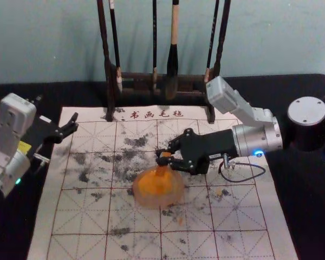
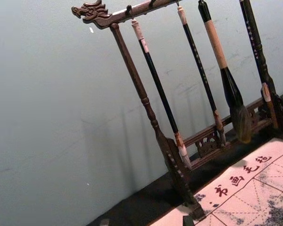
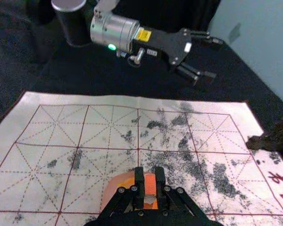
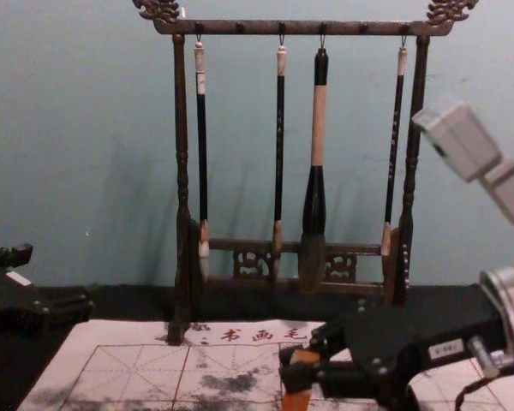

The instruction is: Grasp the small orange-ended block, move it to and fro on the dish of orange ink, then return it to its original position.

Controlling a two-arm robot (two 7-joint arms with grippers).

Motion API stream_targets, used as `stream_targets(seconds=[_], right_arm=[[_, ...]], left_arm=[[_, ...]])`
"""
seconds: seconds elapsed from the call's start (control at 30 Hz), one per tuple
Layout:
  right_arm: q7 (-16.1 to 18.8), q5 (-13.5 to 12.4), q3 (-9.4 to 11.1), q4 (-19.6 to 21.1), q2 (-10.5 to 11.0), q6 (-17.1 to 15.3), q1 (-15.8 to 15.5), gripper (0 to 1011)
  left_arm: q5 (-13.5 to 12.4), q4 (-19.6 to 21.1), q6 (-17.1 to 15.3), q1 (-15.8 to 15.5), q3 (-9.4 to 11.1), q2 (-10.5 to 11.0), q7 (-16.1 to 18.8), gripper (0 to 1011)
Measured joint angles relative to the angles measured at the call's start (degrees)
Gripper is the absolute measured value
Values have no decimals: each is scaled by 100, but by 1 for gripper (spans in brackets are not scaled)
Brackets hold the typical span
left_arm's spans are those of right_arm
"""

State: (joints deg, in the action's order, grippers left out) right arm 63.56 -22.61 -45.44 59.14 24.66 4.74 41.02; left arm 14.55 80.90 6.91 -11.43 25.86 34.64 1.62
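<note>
Orange-ended block (image 1: 161,171) is at the ink dish (image 1: 158,202), lower end over its far part; can't tell if it touches ink. Right hand (image 3: 149,175) has it pinched, one finger pressed on each side. Dish sits on the gridded mat (image 1: 238,216). Left hand (image 4: 56,279) idles at the mat's left side, fingers spread, nothing held. Grasp done; to-and-fro likely starting or under way, passes made unclear; return still to do.

Your right gripper (image 1: 162,157) hides part of ink dish (image 3: 110,190) in right wrist view. Chest view's bottom edge cuts off lower end of block (image 4: 297,400). Head view's top edge crops brush stand (image 1: 105,49).
</note>
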Motion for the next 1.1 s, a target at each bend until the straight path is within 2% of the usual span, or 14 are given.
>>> stream_targets(seconds=[0.4, 0.83, 1.1], right_arm=[[20, 221, -326, -348, -158, 175, 265, 133], [-35, 330, -429, -412, -190, 236, 322, 133], [-83, 356, -433, -333, -135, 241, 320, 133]], left_arm=[[0, 0, 0, 0, 0, 0, 0, 1001], [0, 0, 0, 0, 0, 0, 0, 1001], [0, 0, 0, 0, 0, 0, 0, 1001]])
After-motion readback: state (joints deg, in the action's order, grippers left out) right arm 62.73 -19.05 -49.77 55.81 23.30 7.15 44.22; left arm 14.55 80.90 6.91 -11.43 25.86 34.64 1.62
